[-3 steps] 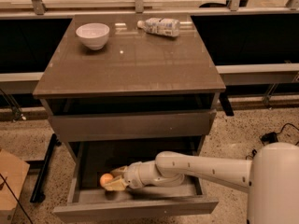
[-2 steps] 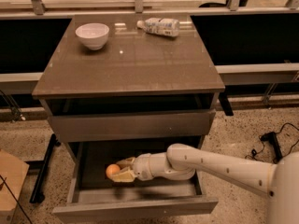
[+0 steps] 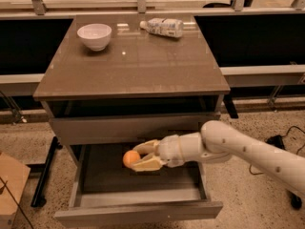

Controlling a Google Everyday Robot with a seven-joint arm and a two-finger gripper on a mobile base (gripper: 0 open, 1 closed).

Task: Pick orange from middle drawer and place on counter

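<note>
The orange (image 3: pixel 130 158) is small and round, held between the two cream fingers (image 3: pixel 147 163) of my gripper (image 3: pixel 135 157). The gripper is shut on the orange and holds it above the dark floor of the open middle drawer (image 3: pixel 138 211), towards the drawer's back left. My white arm (image 3: pixel 248 149) reaches in from the right. The counter (image 3: pixel 133 63) is the glossy grey-brown top of the cabinet above.
A white bowl (image 3: pixel 94 36) stands at the counter's back left. A plastic bottle (image 3: pixel 162 27) lies on its side at the back centre. A cardboard box (image 3: pixel 9 187) sits on the floor at the left. Dark cables (image 3: pixel 281 142) lie at the right.
The gripper has risen with the orange from low in the drawer and moved right and back, now nearer the drawer's upper opening.
</note>
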